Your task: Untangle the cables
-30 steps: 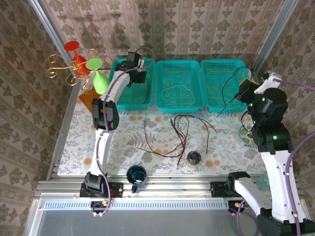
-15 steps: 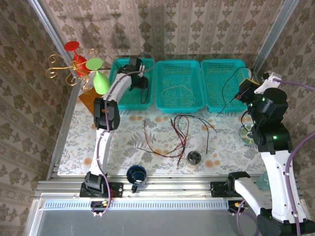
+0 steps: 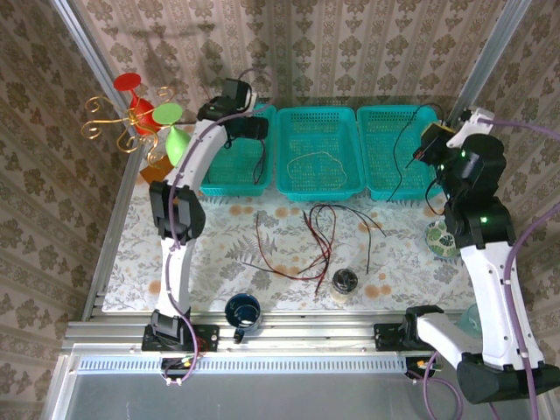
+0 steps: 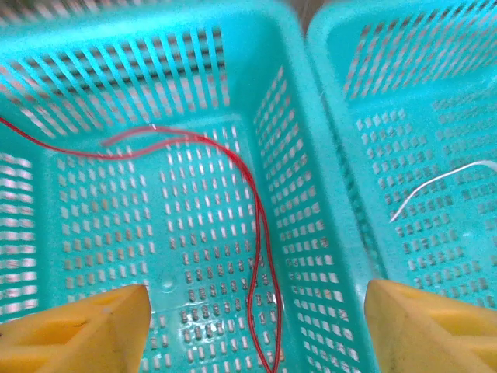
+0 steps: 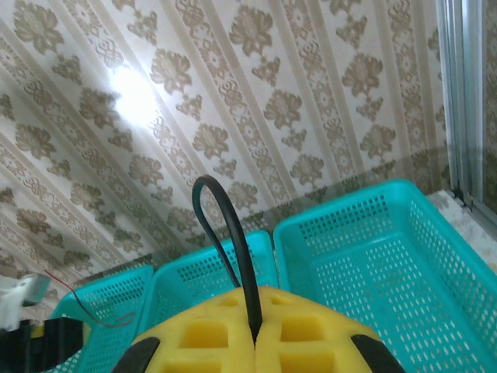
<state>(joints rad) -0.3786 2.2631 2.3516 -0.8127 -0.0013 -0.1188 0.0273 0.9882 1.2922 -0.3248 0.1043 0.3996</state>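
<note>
My left gripper (image 3: 248, 128) hangs open over the left teal basket (image 3: 229, 187). In the left wrist view its yellow fingertips (image 4: 78, 326) stand wide apart above a dark red cable (image 4: 256, 233) lying loose on the basket floor. A white cable (image 3: 315, 161) rests in the middle basket (image 3: 289, 189). My right gripper (image 5: 255, 338) is shut on a black cable (image 5: 227, 214), which loops up from the pads. In the top view that cable (image 3: 404, 157) trails into the right basket (image 3: 374, 191). More dark red and black cables (image 3: 313, 238) lie tangled on the table.
A blue mug (image 3: 242, 311) and a small jar (image 3: 345, 281) stand near the table's front edge. A wire stand with red and green ornaments (image 3: 144, 118) sits at the back left. A small plate (image 3: 439, 239) lies beside the right arm.
The left gripper has opened, leaving the dark red cable in the left basket, and shifted slightly back. The right gripper has risen and moved back with the black cable.
</note>
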